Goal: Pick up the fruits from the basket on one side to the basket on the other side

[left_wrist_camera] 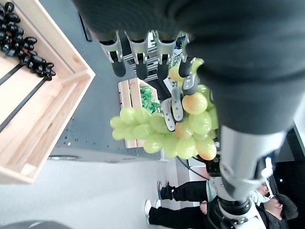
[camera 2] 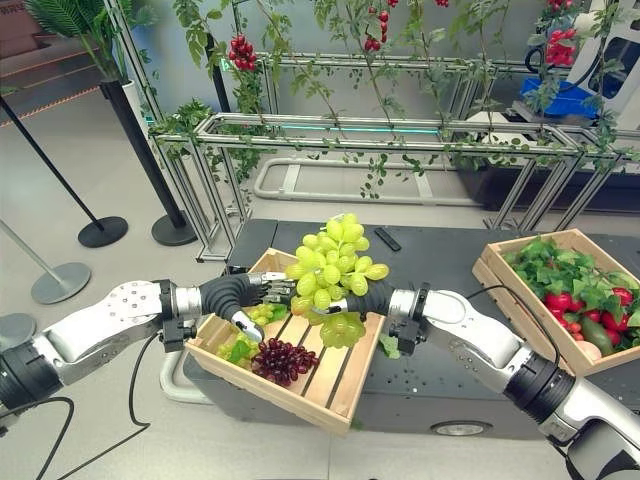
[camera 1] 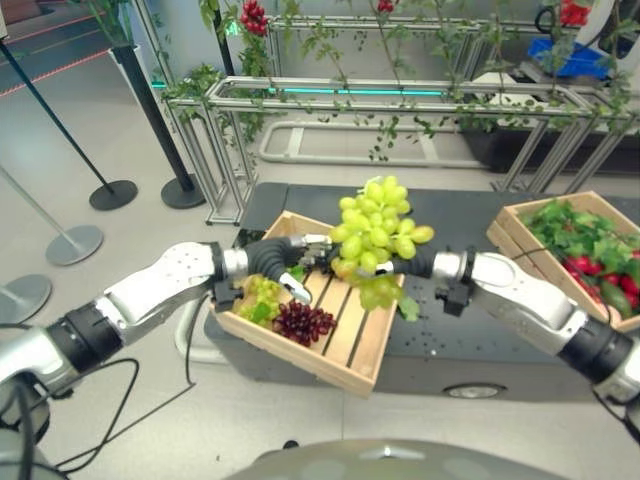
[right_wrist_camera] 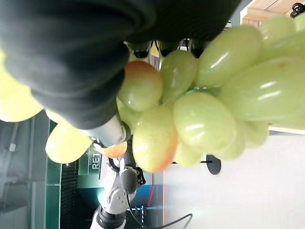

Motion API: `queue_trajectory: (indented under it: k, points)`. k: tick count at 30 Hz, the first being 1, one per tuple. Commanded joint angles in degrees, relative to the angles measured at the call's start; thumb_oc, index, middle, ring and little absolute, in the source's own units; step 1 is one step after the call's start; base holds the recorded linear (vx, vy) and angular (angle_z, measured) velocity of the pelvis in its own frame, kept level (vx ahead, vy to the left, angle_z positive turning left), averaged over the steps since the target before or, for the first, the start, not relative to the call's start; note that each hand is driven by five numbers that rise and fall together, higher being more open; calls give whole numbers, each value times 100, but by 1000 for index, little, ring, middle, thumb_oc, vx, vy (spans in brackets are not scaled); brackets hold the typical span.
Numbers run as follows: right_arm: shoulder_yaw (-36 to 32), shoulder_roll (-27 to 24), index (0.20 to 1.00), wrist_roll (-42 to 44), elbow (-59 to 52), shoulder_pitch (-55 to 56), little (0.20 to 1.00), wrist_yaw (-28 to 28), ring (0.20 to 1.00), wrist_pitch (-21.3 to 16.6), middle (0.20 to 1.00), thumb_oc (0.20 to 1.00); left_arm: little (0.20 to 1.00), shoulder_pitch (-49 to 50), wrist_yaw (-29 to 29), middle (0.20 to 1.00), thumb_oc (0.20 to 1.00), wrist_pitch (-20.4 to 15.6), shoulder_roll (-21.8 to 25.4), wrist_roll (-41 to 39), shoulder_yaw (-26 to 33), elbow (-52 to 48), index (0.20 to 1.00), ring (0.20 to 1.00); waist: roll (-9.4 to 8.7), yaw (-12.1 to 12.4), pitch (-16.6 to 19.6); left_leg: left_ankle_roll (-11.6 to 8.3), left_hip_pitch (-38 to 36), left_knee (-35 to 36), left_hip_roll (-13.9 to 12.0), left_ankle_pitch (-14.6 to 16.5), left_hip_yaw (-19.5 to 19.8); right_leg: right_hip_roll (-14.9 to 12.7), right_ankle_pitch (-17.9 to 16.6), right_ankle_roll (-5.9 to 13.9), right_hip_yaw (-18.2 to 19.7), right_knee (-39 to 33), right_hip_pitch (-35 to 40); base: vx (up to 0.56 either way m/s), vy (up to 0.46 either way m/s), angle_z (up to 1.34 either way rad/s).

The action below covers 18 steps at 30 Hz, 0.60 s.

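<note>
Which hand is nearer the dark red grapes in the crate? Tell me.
Left. The left hand hovers high above the dark red grapes; the right hand sits farther off, its fingers curled round the green grape bunch.

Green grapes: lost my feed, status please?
Right hand shut on green grapes, lifted above left crate. Left hand open alongside. Nothing blocking.
</note>
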<state>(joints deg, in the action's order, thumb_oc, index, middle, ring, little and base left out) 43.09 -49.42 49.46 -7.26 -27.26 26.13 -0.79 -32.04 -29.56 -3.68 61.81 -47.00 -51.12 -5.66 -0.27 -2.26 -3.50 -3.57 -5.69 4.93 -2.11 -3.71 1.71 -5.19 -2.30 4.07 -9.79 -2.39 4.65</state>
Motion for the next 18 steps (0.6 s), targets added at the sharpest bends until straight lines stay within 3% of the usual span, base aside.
queue_trajectory:
  k: [1, 9, 18]
  points:
    - [55, 216, 200, 175, -466, -421, 200, 78, 200, -353, 200, 200, 1000, -664, -59, 1000, 1000, -210, -320, -252, -134, 112, 1000, 1000, -181, 19, 130, 147, 86, -187, 245, 402, -19, -148, 325, 448, -38, 485, -112, 0, 0, 0]
    - [209, 465, 200, 194, -529, -212, 200, 225, 200, -211, 200, 200, 1000, -604, -82, 1000, 1000, -198, -446, -182, -146, 105, 1000, 1000, -158, -3, 107, 158, 95, -202, 250, 422, -11, -151, 345, 445, -42, 519, -130, 0, 0, 0]
    - [333, 83, 200, -351, -536, -93, 200, 307, 200, -204, 200, 200, 1000, -356, -115, 1000, 1000, -159, -524, -273, -1, 27, 1000, 1000, -163, -10, 112, 159, 111, -210, 261, 433, -8, -148, 361, 451, -43, 529, -135, 0, 0, 0]
